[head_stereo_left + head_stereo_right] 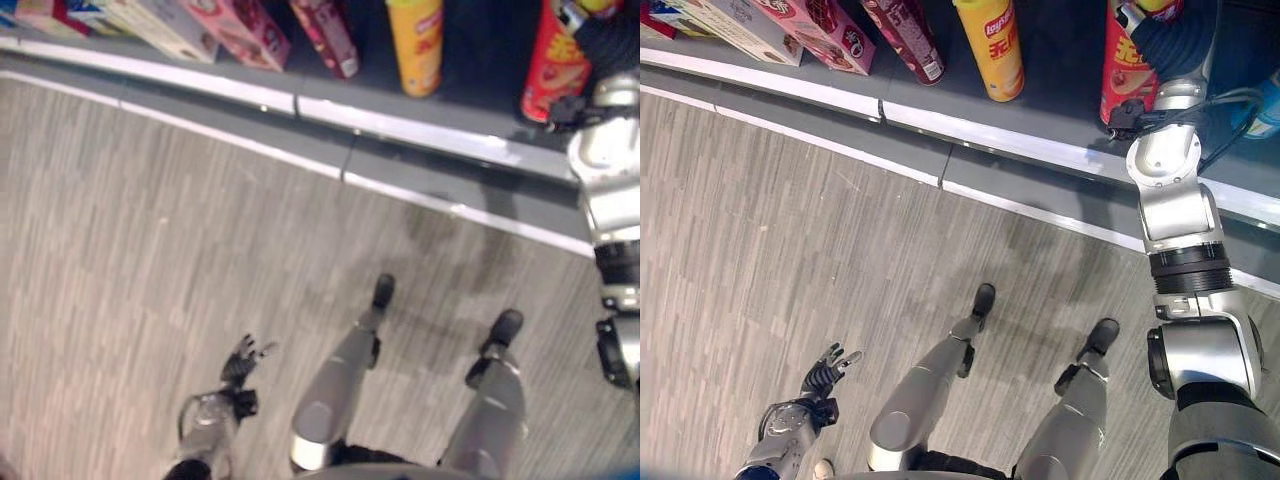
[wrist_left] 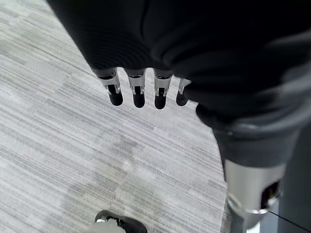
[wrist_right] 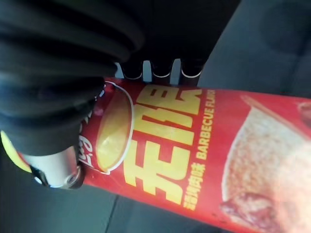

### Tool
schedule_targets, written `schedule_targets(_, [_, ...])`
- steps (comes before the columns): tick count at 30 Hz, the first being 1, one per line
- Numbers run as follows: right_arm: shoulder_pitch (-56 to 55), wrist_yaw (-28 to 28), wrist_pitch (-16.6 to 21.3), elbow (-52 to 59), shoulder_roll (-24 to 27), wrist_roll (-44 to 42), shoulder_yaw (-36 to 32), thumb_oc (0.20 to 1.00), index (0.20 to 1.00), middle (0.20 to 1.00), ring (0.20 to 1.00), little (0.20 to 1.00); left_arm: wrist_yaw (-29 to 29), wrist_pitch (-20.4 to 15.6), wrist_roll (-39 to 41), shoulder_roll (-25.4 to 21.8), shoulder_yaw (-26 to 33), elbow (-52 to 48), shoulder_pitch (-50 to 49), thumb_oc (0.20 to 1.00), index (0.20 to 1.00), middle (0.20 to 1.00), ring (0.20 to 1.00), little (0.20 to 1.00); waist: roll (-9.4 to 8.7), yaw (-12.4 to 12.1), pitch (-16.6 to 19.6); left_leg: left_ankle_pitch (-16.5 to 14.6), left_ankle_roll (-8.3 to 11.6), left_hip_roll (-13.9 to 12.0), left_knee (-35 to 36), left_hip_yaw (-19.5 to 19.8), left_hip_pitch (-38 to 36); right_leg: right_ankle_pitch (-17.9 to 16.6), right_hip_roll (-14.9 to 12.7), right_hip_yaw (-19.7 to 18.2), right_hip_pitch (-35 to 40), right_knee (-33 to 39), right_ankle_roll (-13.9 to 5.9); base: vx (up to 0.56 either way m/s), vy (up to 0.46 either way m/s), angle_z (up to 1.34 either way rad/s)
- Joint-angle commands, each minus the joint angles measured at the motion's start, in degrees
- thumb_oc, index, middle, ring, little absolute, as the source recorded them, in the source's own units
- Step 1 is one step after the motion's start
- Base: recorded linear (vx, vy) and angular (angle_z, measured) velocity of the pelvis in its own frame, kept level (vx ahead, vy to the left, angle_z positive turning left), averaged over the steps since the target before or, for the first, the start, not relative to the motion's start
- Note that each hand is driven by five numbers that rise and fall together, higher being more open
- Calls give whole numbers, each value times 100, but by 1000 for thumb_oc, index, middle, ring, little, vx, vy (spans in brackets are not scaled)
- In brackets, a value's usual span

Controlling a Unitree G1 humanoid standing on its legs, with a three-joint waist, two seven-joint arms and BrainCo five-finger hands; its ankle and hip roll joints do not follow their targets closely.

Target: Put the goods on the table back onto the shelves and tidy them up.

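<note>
This is a shop aisle: a low grey shelf point(image 1: 1040, 150) with a pale edge strip runs along grey wood-look flooring point(image 1: 150, 260), stocked with snack boxes point(image 1: 240, 30), a yellow crisp tube point(image 1: 992, 50) and a red crisp tube point(image 1: 555, 65).

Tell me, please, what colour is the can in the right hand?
Red can, yellow lettering; right wrist view.

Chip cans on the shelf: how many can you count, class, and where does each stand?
2. A yellow can stands mid-shelf; a red can stands to its right, with the right hand curled round it. Others may be hidden.
</note>
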State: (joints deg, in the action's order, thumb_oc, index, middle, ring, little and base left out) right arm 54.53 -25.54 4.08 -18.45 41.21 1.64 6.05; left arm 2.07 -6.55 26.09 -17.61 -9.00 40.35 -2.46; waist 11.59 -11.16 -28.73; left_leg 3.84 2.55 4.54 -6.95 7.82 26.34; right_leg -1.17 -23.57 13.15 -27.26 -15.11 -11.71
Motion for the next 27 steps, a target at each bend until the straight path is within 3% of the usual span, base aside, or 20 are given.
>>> schedule_targets(1, [546, -213, 239, 163, 590, 204, 38, 200, 200, 200, 200, 200, 16, -132, 180, -395, -314, -224, -358, 1000, 1000, 1000, 1000, 1000, 360, -146, 323, -197, 234, -292, 144, 70, 185, 154, -168, -433, -335, -527, -47, 34, 14, 2])
schedule_targets(15, [713, -655, 66, -176, 837, 501, 35, 200, 200, 200, 200, 200, 85, -170, 169, -308, -486, -471, -344, 1000, 1000, 1000, 1000, 1000, 669, -94, 355, -206, 217, -193, 168, -13, 321, 209, -221, -676, -702, -705, -61, 11, 14, -1])
schedule_targets(27, [685, -832, 24, -250, 809, 525, -11, 200, 200, 200, 200, 200, 158, -183, 167, -302, -490, -509, -317, 1000, 1000, 1000, 1000, 1000, 678, -55, 329, -195, 214, -171, 173, -13, 351, 203, -223, -656, -698, -677, -69, -1, 2, -1])
